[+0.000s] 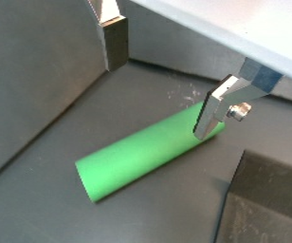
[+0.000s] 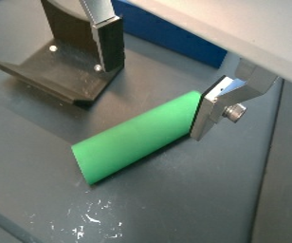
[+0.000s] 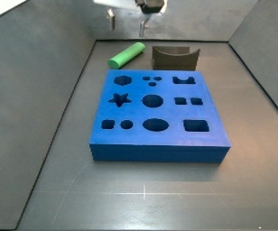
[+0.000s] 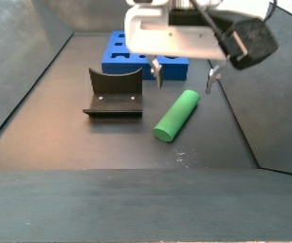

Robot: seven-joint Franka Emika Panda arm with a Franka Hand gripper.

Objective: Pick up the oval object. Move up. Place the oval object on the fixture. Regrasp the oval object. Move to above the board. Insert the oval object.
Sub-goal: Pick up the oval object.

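The oval object (image 4: 175, 114) lay flat on the floor at frame centre in a side view, its long axis slanting from lower left to upper right, just right of the fixture (image 4: 115, 93). Only side views and one wrist view showed us the board (image 3: 156, 114). The gripper (image 2: 161, 63) hovered above the rod, fingers apart, gripping nothing. We read no writing anywhere.

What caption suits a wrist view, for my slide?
Open pincer straddles one end of the green rod lying on the floor beside the dark holder.
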